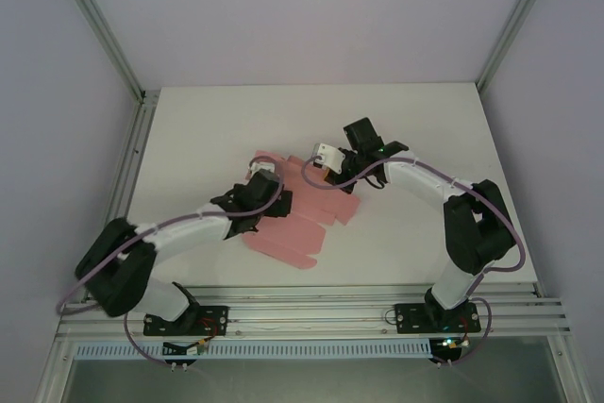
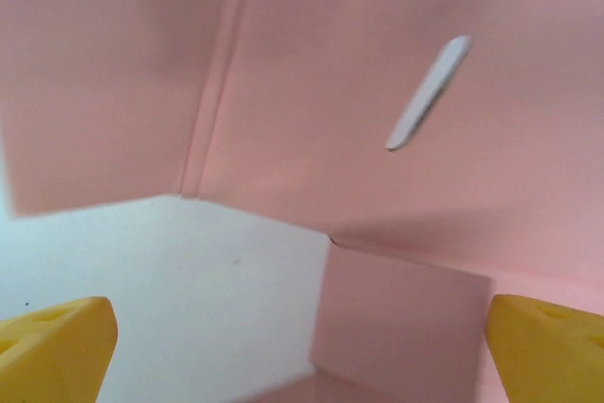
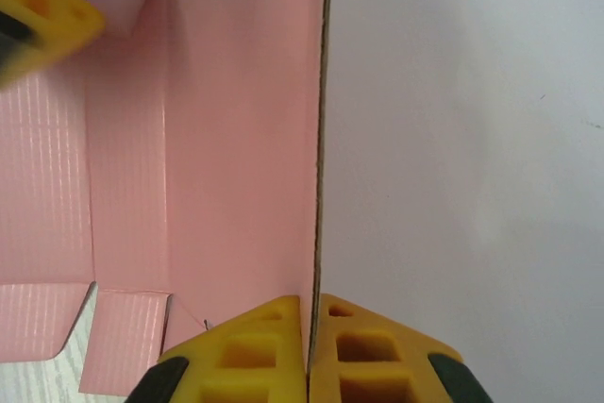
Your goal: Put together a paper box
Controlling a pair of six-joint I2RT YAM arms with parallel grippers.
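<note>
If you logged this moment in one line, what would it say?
paper box: pink sheet on table, unassembled | left pincer: open, over sheet | right pincer: shut on sheet's edge

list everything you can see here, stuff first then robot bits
paper box: one, pale pink, die-cut sheet with creases and a slot, partly folded, mid-table between the arms
table: one, white, under everything
frame rails: several, silver, along the table's near and left edges and up the back corners
cables: two, grey-purple, one along each arm
left arm: one, white and black, base at the near edge, reaching to the sheet's left side
right arm: one, white and black, base at the near edge, reaching to the sheet's far right
left gripper: one, yellow fingers, wide open at the sheet
right gripper: one, yellow fingers, shut on a raised edge of the sheet
</note>
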